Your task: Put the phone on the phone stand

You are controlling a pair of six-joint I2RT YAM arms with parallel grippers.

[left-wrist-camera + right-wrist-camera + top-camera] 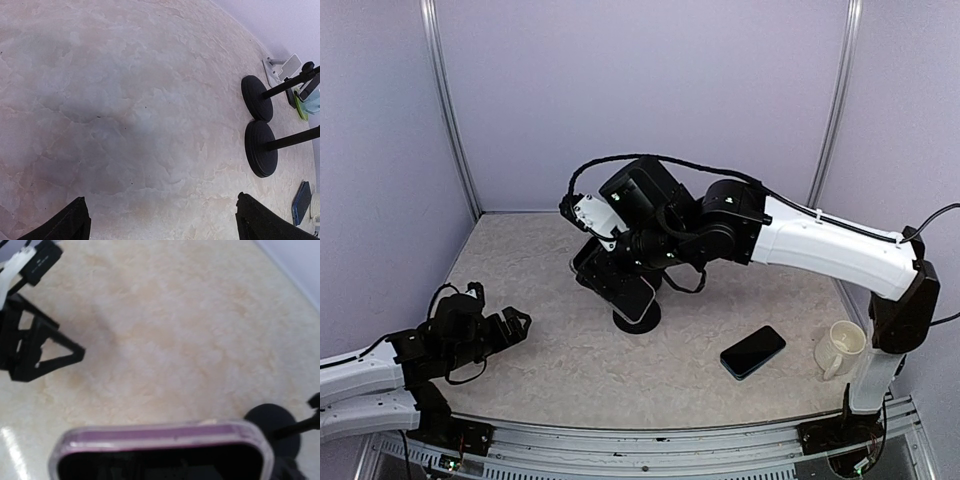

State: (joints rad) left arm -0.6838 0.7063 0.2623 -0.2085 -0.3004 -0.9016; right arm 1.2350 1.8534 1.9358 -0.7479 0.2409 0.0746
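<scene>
A dark phone (620, 288) in a clear, purple-edged case is held tilted at mid-table, my right gripper (632, 252) shut on it. In the right wrist view the phone's top edge (165, 437) fills the bottom and hides the fingers. Just below the phone stands the phone stand's round black base (642, 316), also in the right wrist view as the base (274, 424). The left wrist view shows two black round bases (261, 148) (257, 98) with thin stems. My left gripper (518, 326) rests open at the near left over bare table (162, 215).
A second dark phone (753, 351) lies flat at the near right, its edge also in the left wrist view (301, 202). A cream mug (840, 348) stands beside the right arm's base. A white object (281, 69) sits behind the bases. Walls enclose the table.
</scene>
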